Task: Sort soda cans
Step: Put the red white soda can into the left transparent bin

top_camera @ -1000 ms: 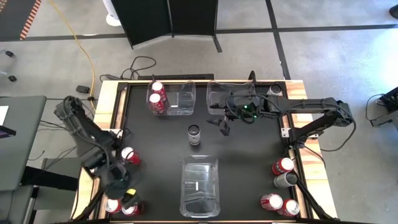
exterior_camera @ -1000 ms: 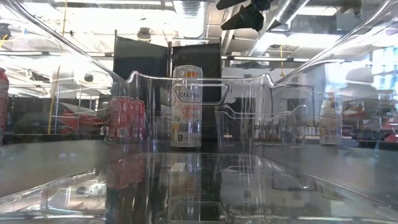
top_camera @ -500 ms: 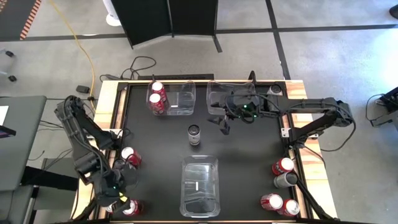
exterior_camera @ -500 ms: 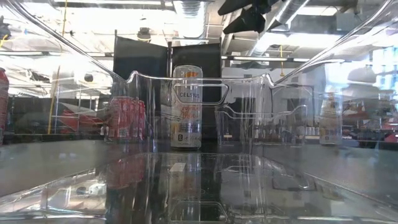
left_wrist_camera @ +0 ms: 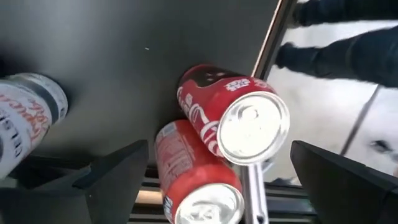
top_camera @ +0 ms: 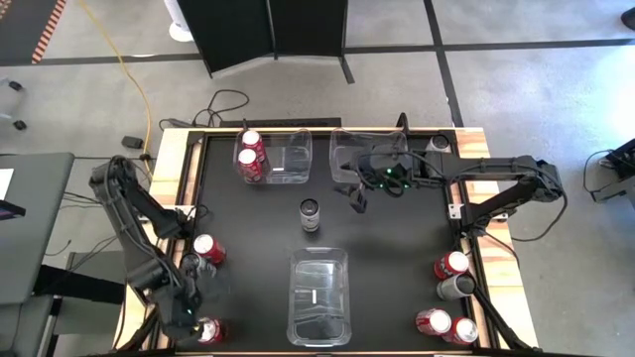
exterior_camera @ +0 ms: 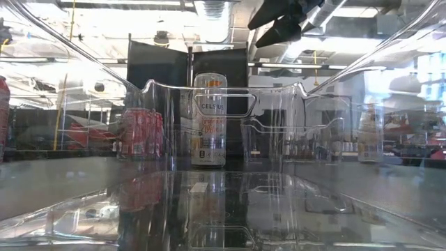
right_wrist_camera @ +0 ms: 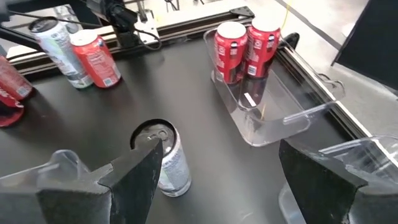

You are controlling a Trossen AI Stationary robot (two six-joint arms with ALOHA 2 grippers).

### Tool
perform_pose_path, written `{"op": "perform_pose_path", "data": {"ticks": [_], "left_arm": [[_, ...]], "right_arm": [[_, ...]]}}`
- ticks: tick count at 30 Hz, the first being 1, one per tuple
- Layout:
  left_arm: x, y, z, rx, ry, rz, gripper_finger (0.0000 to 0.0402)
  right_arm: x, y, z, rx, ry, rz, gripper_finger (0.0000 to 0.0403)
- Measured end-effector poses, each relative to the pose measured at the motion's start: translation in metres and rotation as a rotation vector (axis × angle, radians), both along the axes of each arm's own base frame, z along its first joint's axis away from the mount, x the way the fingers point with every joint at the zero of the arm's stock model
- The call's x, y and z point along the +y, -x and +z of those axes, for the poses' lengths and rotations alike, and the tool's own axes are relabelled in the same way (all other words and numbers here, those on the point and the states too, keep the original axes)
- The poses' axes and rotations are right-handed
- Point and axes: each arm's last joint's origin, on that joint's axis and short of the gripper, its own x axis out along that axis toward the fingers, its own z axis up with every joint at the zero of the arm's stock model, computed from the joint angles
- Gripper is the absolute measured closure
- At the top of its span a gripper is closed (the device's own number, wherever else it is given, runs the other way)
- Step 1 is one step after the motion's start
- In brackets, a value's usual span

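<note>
My left gripper (top_camera: 190, 315) hangs low over the near left corner of the worktop (top_camera: 397, 248), its fingers (left_wrist_camera: 118, 174) spread wide with nothing between them. Right under it stand two red cans (left_wrist_camera: 217, 149), touching each other, silver tops up. A grey can (left_wrist_camera: 28, 121) stands close beside them, and one more red can (top_camera: 208, 248) sits a little farther in along the left edge.

At the near edge, in the middle, lies the near clear bin (top_camera: 318, 297), with no cans in it. In the near right corner four cans cluster (top_camera: 448, 297): three red and one grey.

At the worktop's centre a lone grey can (top_camera: 311, 213) stands upright. My right gripper (top_camera: 357, 198) hovers above and just to the right of it, fingers (right_wrist_camera: 134, 171) spread apart and holding nothing.

Farther back, the far left bin (top_camera: 283, 159) holds two red cans (right_wrist_camera: 247, 46) side by side at its left end. The far right bin (top_camera: 342, 149) lies beside it, partly under my right arm; I cannot tell what is in it.
</note>
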Motion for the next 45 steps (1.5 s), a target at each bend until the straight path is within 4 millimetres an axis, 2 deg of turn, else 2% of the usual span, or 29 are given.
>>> {"op": "perform_pose_path", "data": {"ticks": [8,11,21,24,29,32,37,41,45], "left_arm": [[-0.024,-0.013,-0.017,-0.024,-0.008,-0.065,0.0013],[-0.032,-0.011,-0.026,-0.017,-0.033,-0.107,0.0013],[-0.041,-0.009,-0.045,0.039,-0.115,-0.091,0.0013],[-0.041,-0.012,-0.046,0.039,-0.118,-0.082,0.0026],[-0.040,-0.015,-0.047,0.014,-0.131,-0.088,0.0073],[-0.038,-0.018,-0.047,0.013,-0.131,-0.065,0.0099],[-0.028,-0.032,-0.045,0.017,-0.126,-0.004,0.0101],[-0.011,-0.050,-0.042,-0.007,-0.146,0.021,0.0101],[0.012,-0.070,-0.027,-0.010,-0.170,0.049,0.0101]], "right_arm": [[-0.005,0.001,0.000,0.007,0.010,-0.032,0.0063],[-0.011,0.002,0.000,0.007,0.010,-0.052,0.0063],[-0.017,0.003,0.000,0.008,0.016,-0.070,0.0063],[-0.017,0.003,0.000,0.008,0.016,-0.070,0.0063],[-0.017,0.003,0.000,0.008,0.017,-0.069,0.0063],[-0.017,0.003,0.000,0.006,0.012,-0.072,0.0063],[-0.015,0.002,0.000,0.004,0.004,-0.068,0.0063],[-0.014,0.003,-0.001,0.013,0.002,-0.067,0.0063],[-0.014,0.004,-0.003,0.036,-0.001,-0.069,0.0063]]}}
